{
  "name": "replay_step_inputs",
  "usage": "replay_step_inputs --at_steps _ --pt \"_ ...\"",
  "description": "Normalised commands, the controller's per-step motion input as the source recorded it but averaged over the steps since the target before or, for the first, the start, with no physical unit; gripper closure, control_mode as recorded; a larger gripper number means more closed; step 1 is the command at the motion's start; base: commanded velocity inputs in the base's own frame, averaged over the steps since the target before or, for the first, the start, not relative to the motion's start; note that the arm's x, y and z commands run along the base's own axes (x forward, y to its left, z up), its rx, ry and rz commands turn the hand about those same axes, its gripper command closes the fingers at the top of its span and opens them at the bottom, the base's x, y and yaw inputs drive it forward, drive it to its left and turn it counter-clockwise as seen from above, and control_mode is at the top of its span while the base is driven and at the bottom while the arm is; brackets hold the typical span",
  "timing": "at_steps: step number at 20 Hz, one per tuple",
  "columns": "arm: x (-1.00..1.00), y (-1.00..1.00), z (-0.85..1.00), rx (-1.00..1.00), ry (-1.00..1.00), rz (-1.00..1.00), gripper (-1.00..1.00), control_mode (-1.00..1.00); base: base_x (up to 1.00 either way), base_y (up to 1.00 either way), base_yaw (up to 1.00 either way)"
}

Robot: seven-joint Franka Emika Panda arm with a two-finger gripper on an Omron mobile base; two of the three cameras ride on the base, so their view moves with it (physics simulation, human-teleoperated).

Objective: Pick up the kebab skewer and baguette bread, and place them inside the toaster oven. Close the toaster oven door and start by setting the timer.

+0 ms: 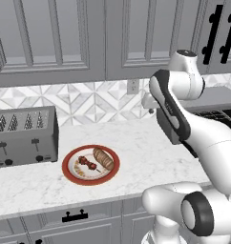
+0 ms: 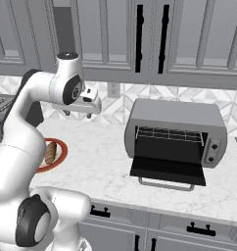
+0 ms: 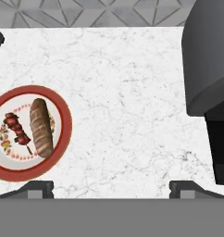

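Above the worktop point(image 3: 132, 115), pincer point(image 3: 111, 187) hangs with jaws spread wide, nothing between them; the two dark fingertips point(image 3: 37, 187) sit far apart at the bottom of the hand view, bare marble between. From the right base view the hand sits high, near the backsplash point(image 2: 115, 105), well clear of the surface.

Below and to one side in the hand view: red-rimmed plate point(image 3: 63, 122), partly cut by the frame edge. Baguette bread point(image 3: 41, 127) lies on the plate's inner side, kebab skewer point(image 3: 17, 133) just beside it, roughly parallel; whether they touch, can't tell. Skewer well inside the rim, baguette reaching it at one end. From the left base view the plate sits towards the front of the worktop, a strip of bare marble between its rim and the front edge.

Wide open marble between plate and toaster oven point(image 2: 177, 115); nothing stands in that lane. Oven is over on the right, set back from the front edge. Toaster oven door point(image 2: 167, 169) is dropped down flat, its handle bar pointing at the front edge with a band of worktop beyond it. Cavity open, wire rack point(image 2: 169, 135) visible up inside. Two knobs point(image 2: 212, 149) on the right-hand panel.

Slotted silver toaster point(image 1: 24, 136) sits left of the plate against the backsplash, close to the rim but apart. Upper cabinets point(image 2: 140, 34) overhang the back of the worktop, above the arm's top joint.
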Motion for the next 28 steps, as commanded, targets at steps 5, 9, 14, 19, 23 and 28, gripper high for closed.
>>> replay_step_inputs --at_steps 5,9,14,19,23,28 --pt "0.00 0.00 0.00 0.00 0.00 0.00 -1.00 1.00 0.00 0.00 0.00" --pt "0.00 0.00 0.00 0.00 0.00 0.00 -1.00 1.00 0.00 0.00 0.00" --pt "0.00 0.00 0.00 0.00 0.00 0.00 -1.00 1.00 0.00 0.00 0.00" --pt "0.00 0.00 0.00 0.00 0.00 0.00 -1.00 -1.00 0.00 0.00 0.00" --pt "0.00 0.00 0.00 0.00 0.00 0.00 -1.00 -1.00 0.00 0.00 0.00" --pt "-0.07 0.00 -0.02 -0.01 -0.02 0.00 -1.00 -1.00 0.00 0.00 0.00"
